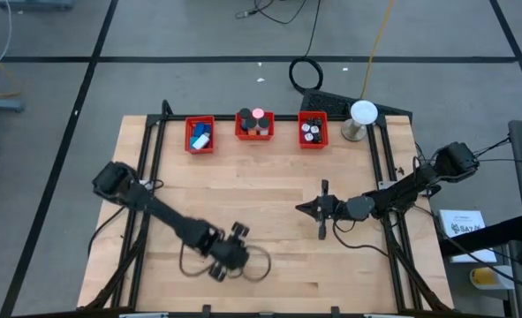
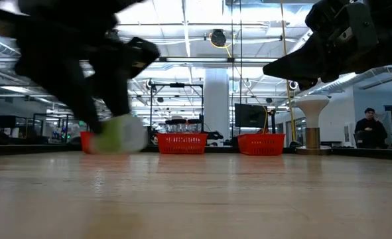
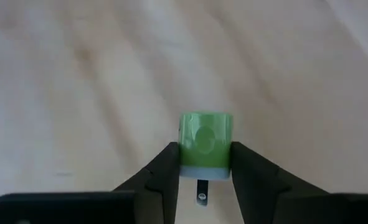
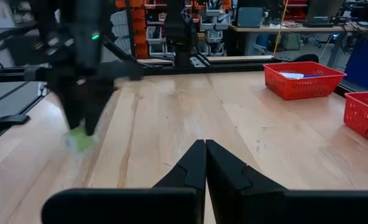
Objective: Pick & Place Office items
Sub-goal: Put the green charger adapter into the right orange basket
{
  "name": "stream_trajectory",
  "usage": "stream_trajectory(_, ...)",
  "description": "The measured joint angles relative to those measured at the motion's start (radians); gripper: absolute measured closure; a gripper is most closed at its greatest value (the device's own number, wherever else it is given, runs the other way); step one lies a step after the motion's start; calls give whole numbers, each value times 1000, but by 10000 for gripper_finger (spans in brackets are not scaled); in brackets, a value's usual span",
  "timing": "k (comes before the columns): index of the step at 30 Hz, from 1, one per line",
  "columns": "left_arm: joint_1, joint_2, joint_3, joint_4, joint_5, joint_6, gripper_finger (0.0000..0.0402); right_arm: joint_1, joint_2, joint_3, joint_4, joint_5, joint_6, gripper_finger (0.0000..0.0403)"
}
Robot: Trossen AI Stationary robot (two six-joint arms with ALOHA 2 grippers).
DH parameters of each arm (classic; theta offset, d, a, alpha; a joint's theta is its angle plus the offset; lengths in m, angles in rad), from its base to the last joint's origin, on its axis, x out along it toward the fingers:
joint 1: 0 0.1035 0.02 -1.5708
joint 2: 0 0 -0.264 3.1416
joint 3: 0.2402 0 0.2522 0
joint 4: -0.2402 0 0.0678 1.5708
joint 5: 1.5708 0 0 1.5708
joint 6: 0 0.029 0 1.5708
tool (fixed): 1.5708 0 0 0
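My left gripper (image 3: 204, 163) is shut on a small green cylinder with a white base (image 3: 203, 144). It stands over the near middle of the table (image 1: 230, 254); the arm hides the cylinder in the high view. The low view shows the green and white piece (image 2: 119, 135) under the dark fingers, and the right wrist view shows it (image 4: 78, 139) below the left arm. My right gripper (image 4: 205, 153) is shut on nothing and hovers right of centre (image 1: 305, 208), pointing toward the table's left. Other office items lie in the three red bins. My left gripper pinches the green cylinder by its two opposite sides (image 3: 182, 152) between the two fingers, coming from above and pointing down. The white base end sticks out sideways and the green part sits between the fingers. In the low view the piece hangs just off the wood.
Three red bins stand along the far edge: left (image 1: 200, 137), middle (image 1: 253, 125) and right (image 1: 312, 131), each with small items inside. A white dome lamp (image 1: 363, 113) stands at the far right corner. Bare wood lies between the grippers and the bins.
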Motion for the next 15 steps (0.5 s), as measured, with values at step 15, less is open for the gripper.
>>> stream_trajectory(15, 469, -97, -21, 55, 139, 147, 338, 84, 0, 0, -31, 59, 31, 403)
